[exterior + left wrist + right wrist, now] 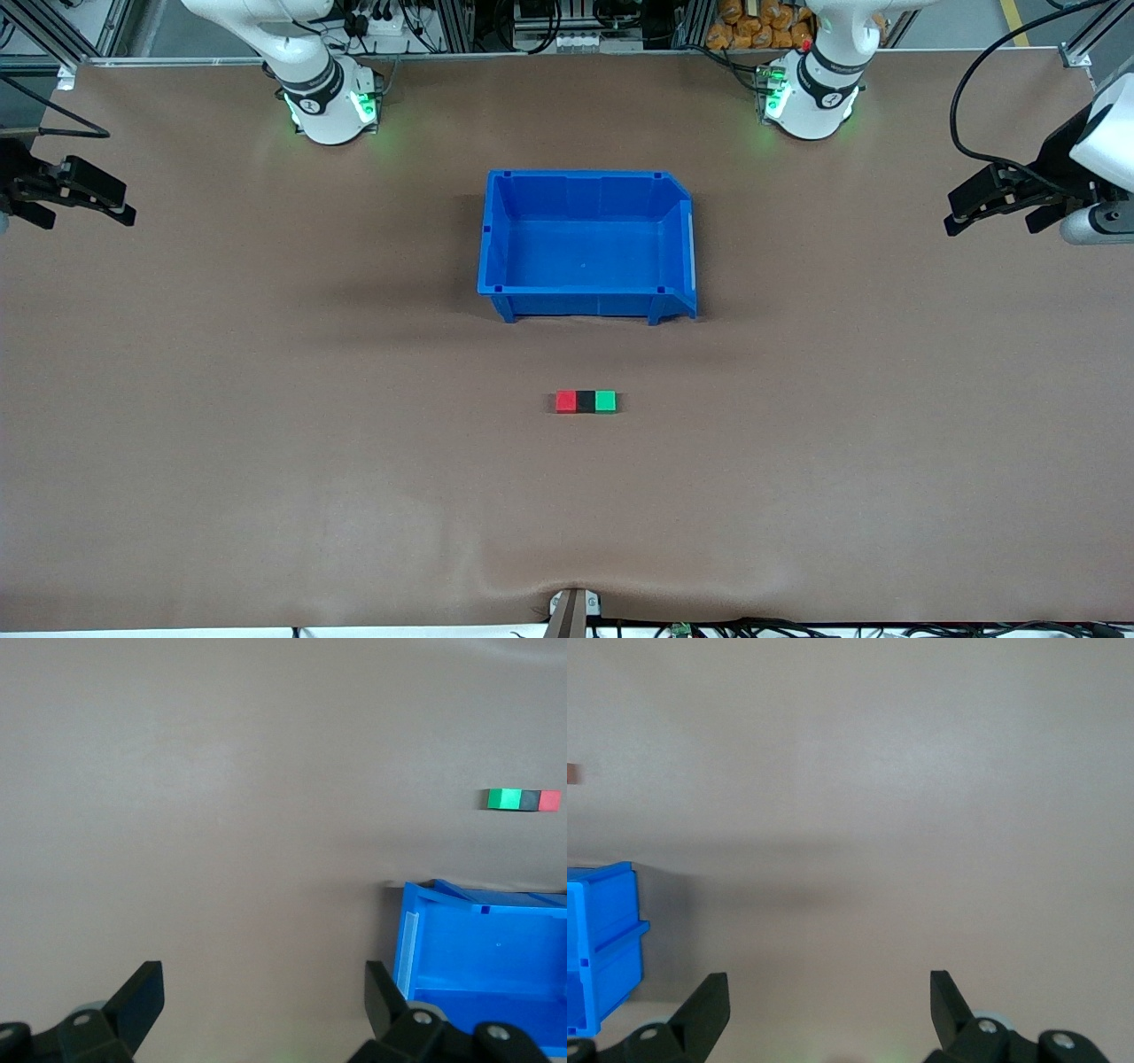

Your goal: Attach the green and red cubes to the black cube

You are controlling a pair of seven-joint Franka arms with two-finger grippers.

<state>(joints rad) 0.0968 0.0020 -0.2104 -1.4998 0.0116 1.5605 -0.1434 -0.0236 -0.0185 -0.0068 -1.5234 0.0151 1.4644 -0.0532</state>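
Bare brown table (266, 399) all around the joined cube row (586, 401), blue bin (588, 244) the only obstacle, farther from the camera

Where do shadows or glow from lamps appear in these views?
Front view: green lamp glow at both arm bases, soft shadow around the blue plastic bin. Right wrist view: broad dim shadow on the brown table cover beside the bin.

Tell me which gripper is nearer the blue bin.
Left gripper, over the table's left-arm end, is slightly nearer the blue bin; right gripper hangs over the right-arm end.
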